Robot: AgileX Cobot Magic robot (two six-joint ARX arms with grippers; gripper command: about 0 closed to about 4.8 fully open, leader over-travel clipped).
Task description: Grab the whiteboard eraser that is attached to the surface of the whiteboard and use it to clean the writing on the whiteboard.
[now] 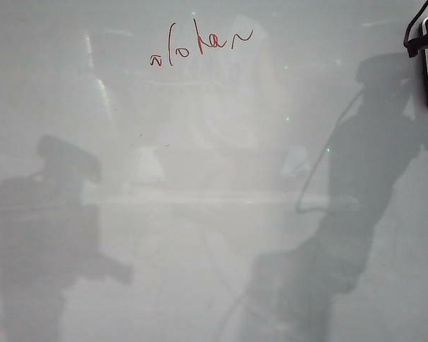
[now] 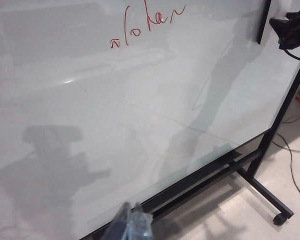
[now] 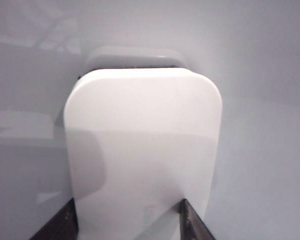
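1. At the whiteboard's (image 1: 214,214) right edge, the whiteboard eraser (image 3: 142,150) sits between my right jaws (image 3: 127,220), apart, flanking it, not clamped.
2. Closing off-centre could knock it loose.
3. Left jaws (image 2: 131,226) hang low; shut on nothing. The writing (image 1: 200,44) waits well away.

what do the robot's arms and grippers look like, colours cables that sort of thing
Little of either shows. The right gripper has dark, nearly black wedge-shaped fingers; in the exterior view its end is black with a black cable looping over it. The left gripper shows only pale, translucent grey fingers coming to narrow tips. No markings are visible on either.
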